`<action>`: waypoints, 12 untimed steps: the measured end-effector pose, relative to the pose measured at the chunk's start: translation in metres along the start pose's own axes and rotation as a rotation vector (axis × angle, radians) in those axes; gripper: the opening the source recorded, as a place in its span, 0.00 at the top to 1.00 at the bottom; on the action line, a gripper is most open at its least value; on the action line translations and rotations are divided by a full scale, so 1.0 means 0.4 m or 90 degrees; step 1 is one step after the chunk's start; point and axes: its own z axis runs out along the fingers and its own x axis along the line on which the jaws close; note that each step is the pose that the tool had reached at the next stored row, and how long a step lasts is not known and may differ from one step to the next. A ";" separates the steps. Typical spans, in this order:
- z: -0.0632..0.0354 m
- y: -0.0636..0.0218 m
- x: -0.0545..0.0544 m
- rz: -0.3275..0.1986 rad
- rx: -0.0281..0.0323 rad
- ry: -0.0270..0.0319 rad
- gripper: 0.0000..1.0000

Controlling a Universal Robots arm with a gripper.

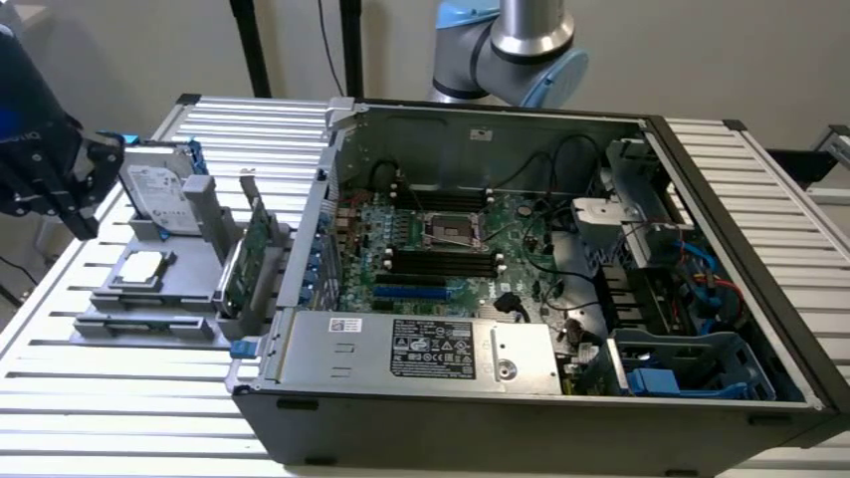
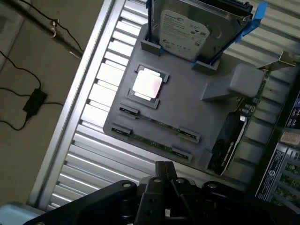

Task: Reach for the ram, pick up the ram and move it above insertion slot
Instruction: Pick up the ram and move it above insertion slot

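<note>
Green ram [image 2: 158, 123] lies clipped in the grey holder [image 2: 187, 108], ungrasped.

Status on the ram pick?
Tool hovering over gray holder, clear of ram. Ram lying in holder, ungrasped. Hard drive, card standing nearby.

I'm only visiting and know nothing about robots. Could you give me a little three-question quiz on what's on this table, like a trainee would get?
1. True or false: the gripper is holding the ram.
2. What sits in the blue frame on the grey holder? A) hard drive B) fan C) keyboard
3. Fill in: in the exterior view, the holder lies to the ____ of the open computer case.
Key: 1 false, the ram lies in the holder; 2 A; 3 left.
</note>
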 end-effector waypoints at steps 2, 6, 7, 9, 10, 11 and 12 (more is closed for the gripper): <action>0.000 0.000 0.000 -0.023 0.0000 0.0015 0.89; 0.000 0.000 0.000 -0.070 0.0000 0.0045 0.89; 0.000 0.000 0.000 -0.081 0.0000 0.0053 0.89; 0.000 0.000 0.000 -0.104 0.0000 0.0067 0.89; 0.000 0.000 0.000 -0.116 0.0001 0.0075 0.89; 0.000 0.000 0.000 -0.128 0.0001 0.0082 0.89; 0.000 0.000 0.000 -0.139 0.0000 0.0090 0.89</action>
